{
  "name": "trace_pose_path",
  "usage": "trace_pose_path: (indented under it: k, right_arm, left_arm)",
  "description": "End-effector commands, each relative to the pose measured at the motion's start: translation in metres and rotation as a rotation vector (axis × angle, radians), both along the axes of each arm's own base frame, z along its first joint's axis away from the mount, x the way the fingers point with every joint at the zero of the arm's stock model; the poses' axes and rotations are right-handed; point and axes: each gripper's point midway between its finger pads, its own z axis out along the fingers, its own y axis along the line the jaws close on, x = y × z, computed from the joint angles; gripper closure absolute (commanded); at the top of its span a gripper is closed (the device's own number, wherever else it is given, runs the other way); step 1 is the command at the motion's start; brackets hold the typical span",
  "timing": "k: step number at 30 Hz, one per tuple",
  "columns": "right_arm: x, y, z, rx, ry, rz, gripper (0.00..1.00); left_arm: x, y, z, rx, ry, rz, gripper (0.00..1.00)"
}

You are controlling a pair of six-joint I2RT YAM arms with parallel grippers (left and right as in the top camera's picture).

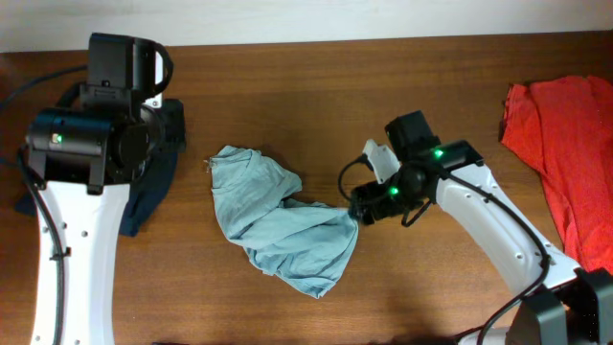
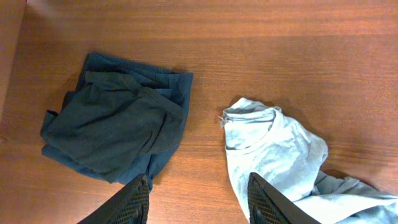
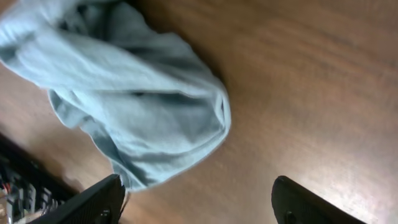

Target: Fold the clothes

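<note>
The clothes lie apart on the wooden table. A pale grey-blue T-shirt (image 1: 278, 225) is crumpled in the middle, collar toward the left. A dark navy garment (image 1: 153, 182) lies bunched at the left, partly under my left arm. An orange-red shirt (image 1: 565, 153) sits at the far right. In the left wrist view my left gripper (image 2: 199, 202) is open over bare wood, between the navy garment (image 2: 118, 124) and the T-shirt (image 2: 273, 149). My right gripper (image 1: 359, 206) is at the T-shirt's right edge. In the right wrist view it (image 3: 199, 202) stands wide open, and the T-shirt (image 3: 137, 93) hem ends beside its left finger (image 3: 99, 202).
The table's (image 1: 316, 86) far edge runs along the top of the overhead view. Dark cables trail from the left arm's wrist at the back left. Bare wood lies between the T-shirt and the orange-red shirt.
</note>
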Motion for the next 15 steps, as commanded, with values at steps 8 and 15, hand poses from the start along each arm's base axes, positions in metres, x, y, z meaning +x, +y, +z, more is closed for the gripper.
trace_pose_path:
  k: [8, 15]
  right_arm:
    - [-0.052, 0.002, -0.090, -0.057, 0.205, -0.007, 0.19]
    - [-0.040, 0.021, -0.108, -0.078, 0.124, 0.065, 0.26]
  left_arm:
    - [0.001, -0.002, 0.000, -0.016, -0.005, -0.003, 0.47]
    - [-0.001, -0.003, -0.001, -0.014, 0.008, -0.005, 0.46]
